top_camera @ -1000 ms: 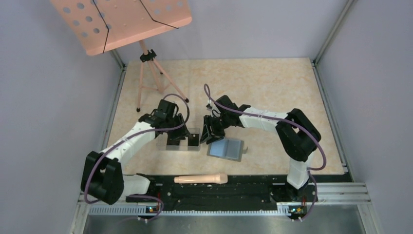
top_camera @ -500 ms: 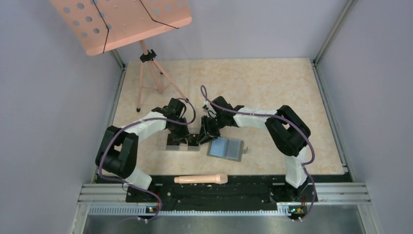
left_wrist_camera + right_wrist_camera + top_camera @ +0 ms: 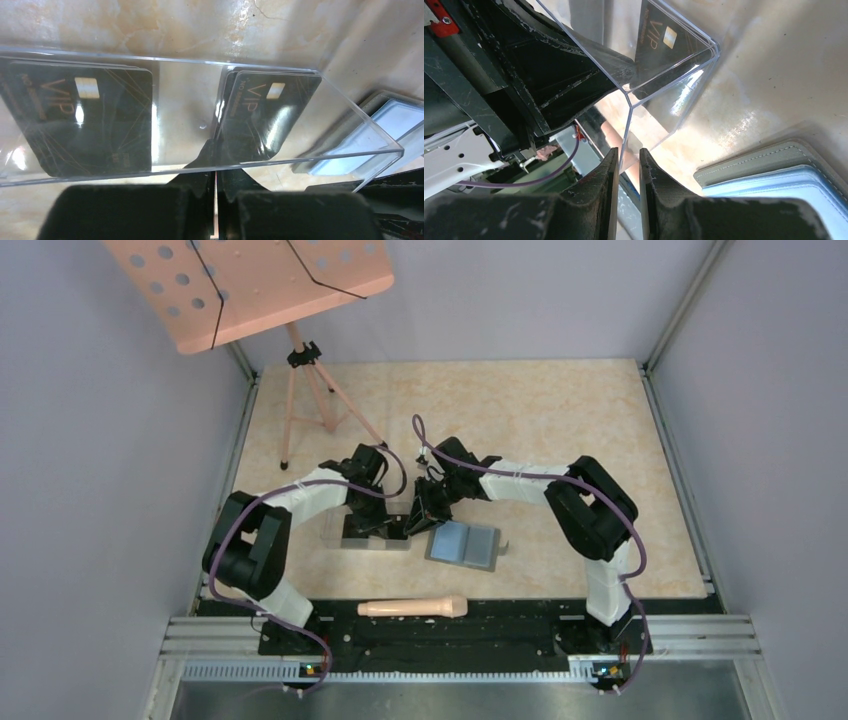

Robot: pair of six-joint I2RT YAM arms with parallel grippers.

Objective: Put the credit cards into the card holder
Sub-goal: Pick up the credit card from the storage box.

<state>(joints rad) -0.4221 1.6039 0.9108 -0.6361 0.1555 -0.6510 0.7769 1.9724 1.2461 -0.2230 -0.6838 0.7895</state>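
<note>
The credit cards (image 3: 80,120) sit in two short stacks inside a clear box (image 3: 185,110) near the tabletop's (image 3: 560,420) near edge, left of its middle. They stand on edge, leaning. The card holder (image 3: 463,545) lies open just beside the box, toward the right edge.

The cards look thin, stiff, light and glossy, so likely slick. The best hold is probably a pinch across the faces at a free short edge, one card at a time. The box seems light and liable to skid on the polished, stone-patterned top.

The left hand (image 3: 216,190) is shut inside the box, at the right-hand stack. The right hand (image 3: 626,165) straddles an end wall, fingers narrowly apart; whether they bite, I cannot tell.

Gray panels wall in three sides. A music stand (image 3: 250,280) fills the far left corner, and a peach roller (image 3: 413,608) lies along the near edge.
</note>
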